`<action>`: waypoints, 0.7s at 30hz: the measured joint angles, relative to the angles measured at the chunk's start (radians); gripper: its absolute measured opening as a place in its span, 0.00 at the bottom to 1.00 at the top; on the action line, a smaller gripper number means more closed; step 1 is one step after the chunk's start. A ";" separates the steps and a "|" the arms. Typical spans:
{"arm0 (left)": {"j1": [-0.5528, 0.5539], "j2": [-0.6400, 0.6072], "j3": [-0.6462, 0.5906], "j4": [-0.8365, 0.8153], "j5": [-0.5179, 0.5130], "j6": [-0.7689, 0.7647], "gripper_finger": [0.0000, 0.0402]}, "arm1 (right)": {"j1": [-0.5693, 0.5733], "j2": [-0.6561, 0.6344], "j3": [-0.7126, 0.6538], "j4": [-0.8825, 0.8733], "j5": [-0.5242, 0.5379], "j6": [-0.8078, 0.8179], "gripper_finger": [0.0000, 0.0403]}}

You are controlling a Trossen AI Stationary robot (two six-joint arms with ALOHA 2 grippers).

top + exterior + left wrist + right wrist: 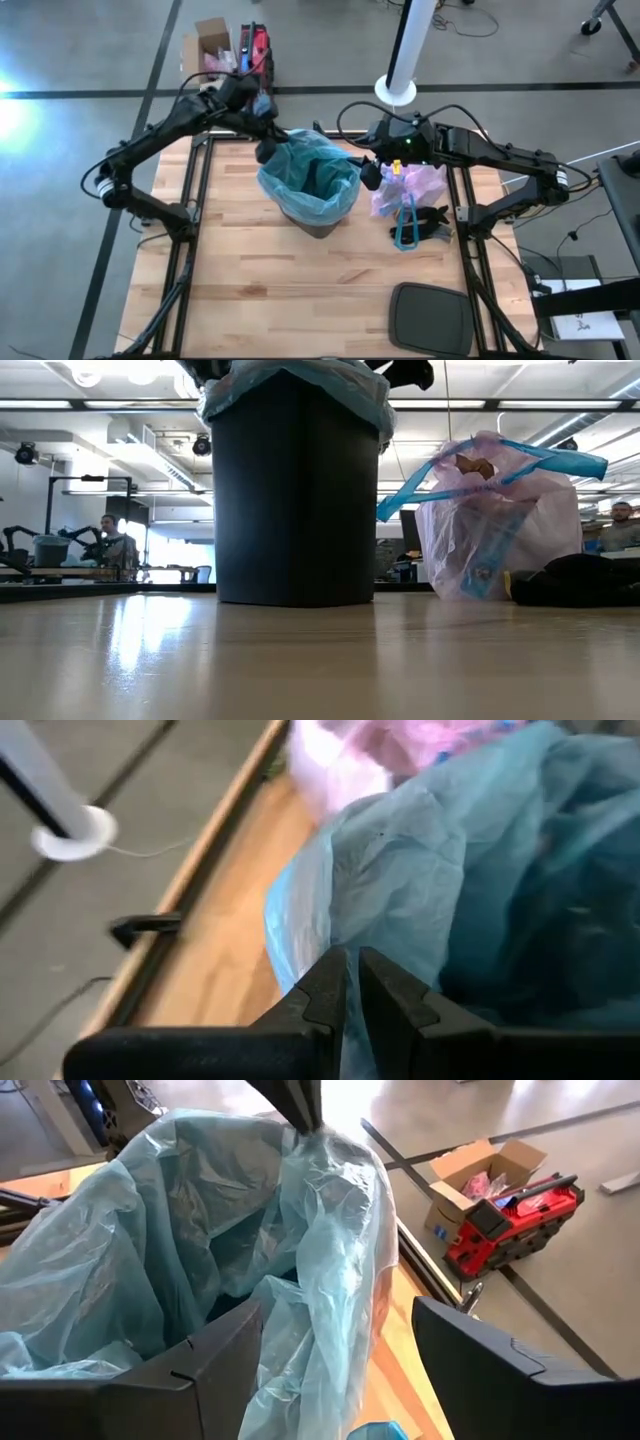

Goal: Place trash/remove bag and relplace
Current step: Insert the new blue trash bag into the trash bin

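Note:
A black bin [295, 500] stands on its base mid-table, lined with a thin light-blue plastic bag [300, 165] draped over its rim. My left gripper [268, 145] is at the bin's far-left rim, shut on that blue bag. My right gripper [335, 1350] is open at the bin's right rim [370, 172], one finger on each side of the blue bag's hanging edge. The lavender-pink bag [420, 185] with blue drawstring loops sits on the table right of the bin. A brown scrap of trash [475, 463] shows through its top. My left gripper pinches the light-blue bag's top edge [340, 935] between its two fingers at the bin's far-left rim. The fingers come from the far left, slanting down. The plastic is gathered to a point at the fingertips [303, 1115] and spreads out below over the rim.
A dark grey lid [430, 318] lies near the table's near edge, right of centre. A black object [432, 225] lies beside the pink bag. A white pole [405, 50] stands beyond the far edge; a cardboard box [212, 45] and red case sit on the floor.

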 joint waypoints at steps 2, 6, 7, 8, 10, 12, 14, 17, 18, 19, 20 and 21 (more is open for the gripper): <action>-0.002 0.011 0.002 0.017 -0.051 0.006 0.05 | 0.007 0.000 0.000 0.000 0.000 0.002 0.59; -0.001 0.017 0.002 0.049 -0.091 0.016 0.05 | 0.026 0.000 0.000 0.000 -0.003 0.003 0.59; -0.001 0.016 0.002 0.058 -0.092 0.015 0.05 | 0.028 0.000 0.000 0.000 -0.003 0.003 0.59; -0.001 0.014 0.002 0.065 -0.093 0.011 0.05 | 0.029 0.000 0.000 0.000 -0.002 0.003 0.60; -0.001 0.010 0.002 0.081 -0.093 0.008 0.05 | 0.029 0.000 0.000 -0.001 0.000 0.002 0.61; -0.001 0.009 0.002 0.080 -0.093 0.006 0.05 | 0.029 0.000 0.000 -0.001 0.000 0.000 0.61; -0.001 0.009 0.002 0.084 -0.093 0.005 0.05 | 0.029 0.000 0.000 -0.001 0.000 -0.008 0.61; -0.001 0.009 0.000 0.092 -0.094 0.010 0.05 | 0.029 0.000 0.000 -0.001 0.000 -0.010 0.60; -0.001 0.010 -0.002 0.097 -0.099 0.014 0.05 | 0.029 0.000 0.000 -0.001 0.000 -0.016 0.60; -0.001 0.013 -0.002 0.106 -0.117 0.015 0.05 | 0.029 0.000 0.000 -0.001 0.001 -0.022 0.60; -0.001 0.014 -0.002 0.116 -0.133 0.015 0.05 | 0.029 0.000 0.000 -0.001 0.000 -0.025 0.59; -0.001 0.015 -0.002 0.119 -0.147 0.015 0.05 | 0.029 0.000 0.000 -0.001 0.000 -0.024 0.59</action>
